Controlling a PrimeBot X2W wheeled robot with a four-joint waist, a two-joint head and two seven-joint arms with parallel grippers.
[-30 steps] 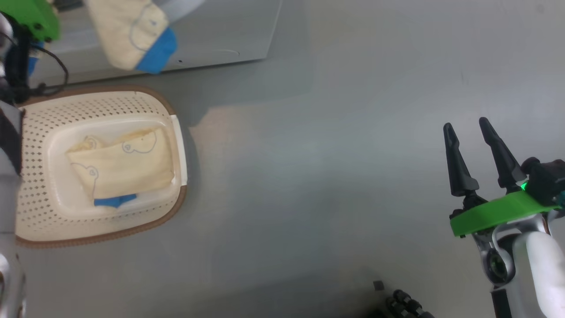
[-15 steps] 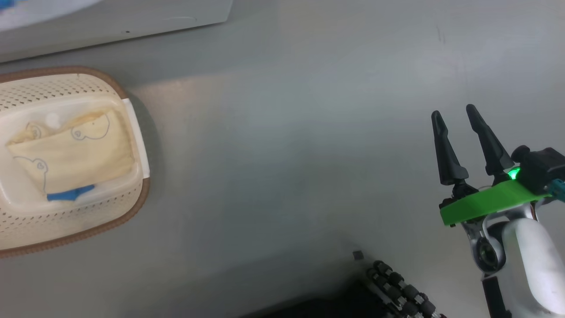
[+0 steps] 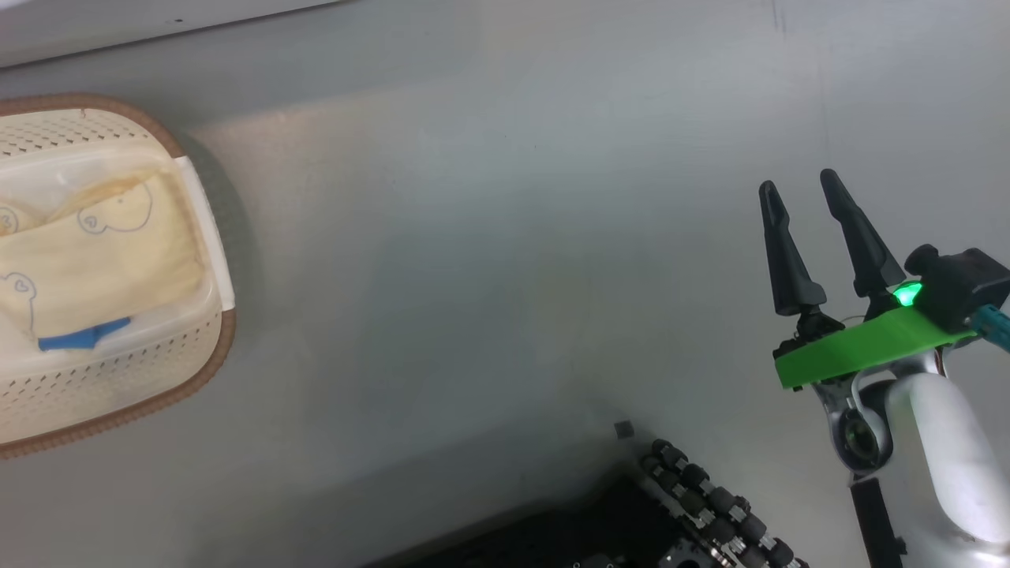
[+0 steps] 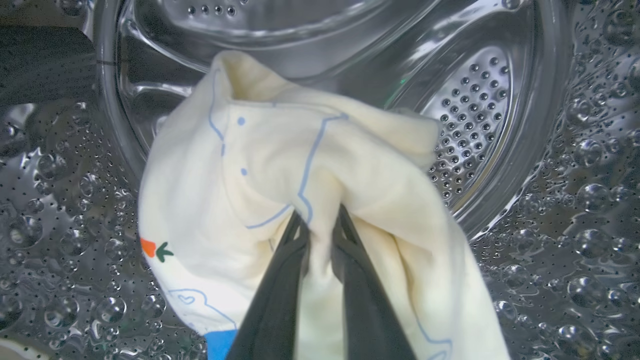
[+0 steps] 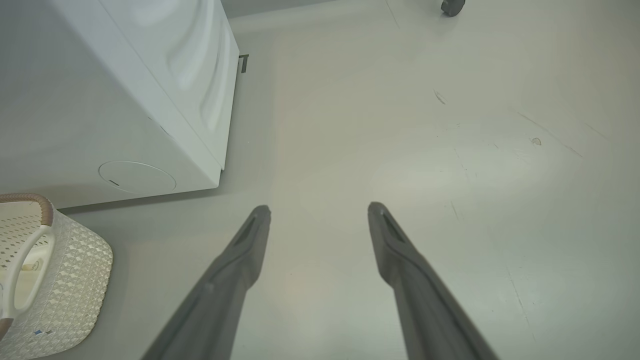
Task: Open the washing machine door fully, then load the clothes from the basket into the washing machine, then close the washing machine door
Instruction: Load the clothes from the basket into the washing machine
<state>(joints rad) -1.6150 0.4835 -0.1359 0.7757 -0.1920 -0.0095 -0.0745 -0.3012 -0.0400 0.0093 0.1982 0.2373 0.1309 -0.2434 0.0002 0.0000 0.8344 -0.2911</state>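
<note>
Inside the washing machine (image 5: 200, 60), the shiny steel drum (image 4: 470, 115) with its little holes is all around the left gripper (image 4: 320, 225). The machine is a big white box on the grey floor (image 3: 505, 237). Near its front, at the left, stands the cream basket (image 3: 118, 379). One folded garment (image 3: 102, 260) lies in the basket, pale yellow with blue lines and a bit of blue trim. A second one, the held garment (image 4: 260, 165), hangs in the left gripper, which is pinched tight on a fold of it. The back of the drum lies straight ahead, past the cloth, so I think letting go here would drop it in. The right gripper (image 3: 798, 182) has its fingers spread wide and holds nothing. It hangs over bare floor at the right, well apart from the basket, so the left arm looks nearer for the next pick.
</note>
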